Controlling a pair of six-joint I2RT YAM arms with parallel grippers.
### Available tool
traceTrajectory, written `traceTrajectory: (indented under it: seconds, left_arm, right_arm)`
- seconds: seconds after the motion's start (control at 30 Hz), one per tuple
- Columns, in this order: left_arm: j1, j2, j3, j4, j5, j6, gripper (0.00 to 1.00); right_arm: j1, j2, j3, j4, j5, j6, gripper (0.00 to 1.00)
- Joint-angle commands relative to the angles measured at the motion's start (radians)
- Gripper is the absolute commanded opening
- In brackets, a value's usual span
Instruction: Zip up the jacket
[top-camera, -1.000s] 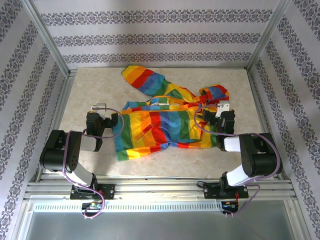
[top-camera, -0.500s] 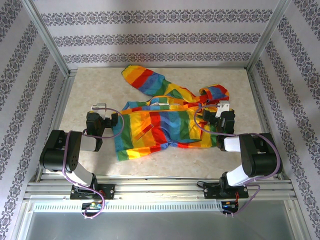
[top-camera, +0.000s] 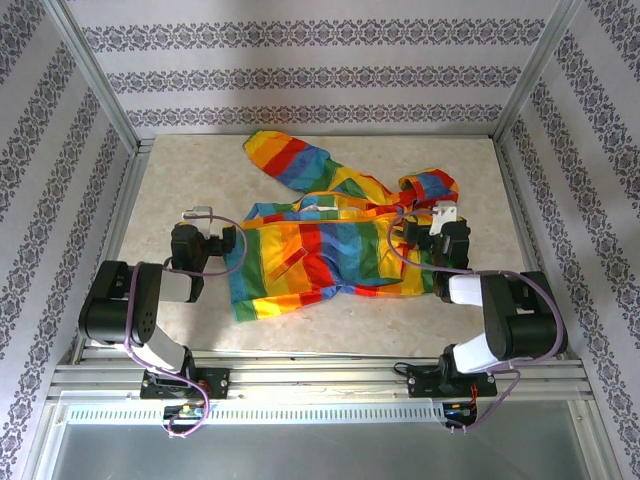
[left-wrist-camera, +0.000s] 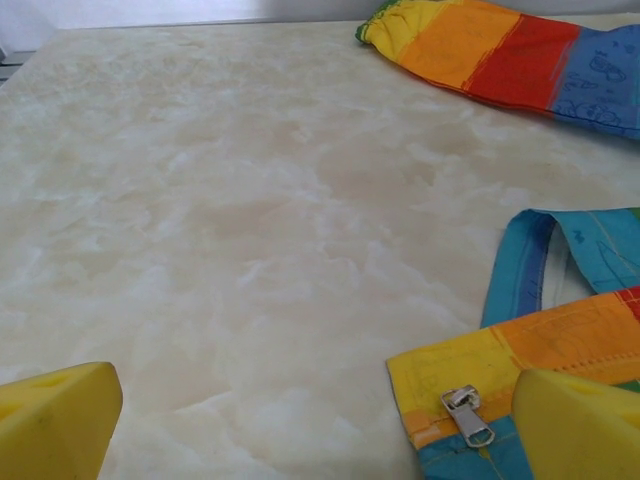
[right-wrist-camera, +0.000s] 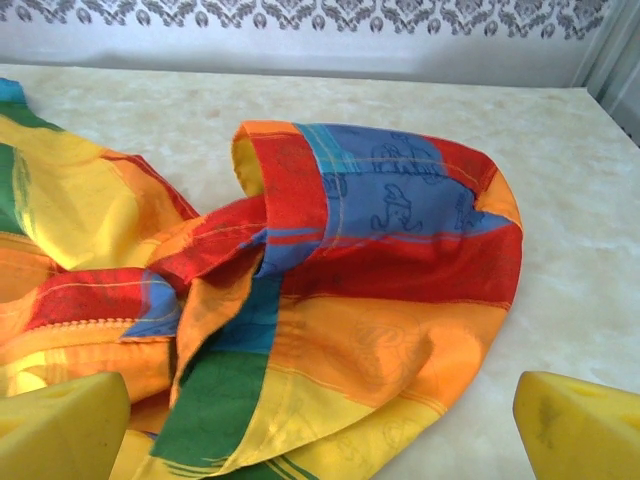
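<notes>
The jacket (top-camera: 320, 255), a small hooded garment of thin rainbow-striped fabric, lies crumpled on the pale marbled tabletop (top-camera: 180, 180). Light, limp cloth is expected; the metal zipper pull (left-wrist-camera: 468, 413) beside the widely spread left end effector (left-wrist-camera: 315, 440) should be pinched. The right end effector (top-camera: 432, 228) is likewise spread, empty.

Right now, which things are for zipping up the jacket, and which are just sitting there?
For the job: the rainbow jacket, its metal zipper pull, the open left gripper and open right gripper.
Just there: the marble table, the patterned walls, the metal frame.
</notes>
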Motion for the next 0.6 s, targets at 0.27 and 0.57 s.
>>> traceTrajectory:
  seconds: [0.27, 0.57]
  left_arm:
    - [0.009, -0.209, 0.200, -0.461, 0.097, -0.103, 0.90]
    - [-0.073, 0.026, 0.541, -0.842, 0.305, -0.327, 0.68]
  right_arm:
    - [0.181, -0.157, 0.240, -0.521, 0.158, 0.004, 0.97]
    - [0.397, -0.056, 0.451, -0.868, 0.202, 0.280, 0.86]
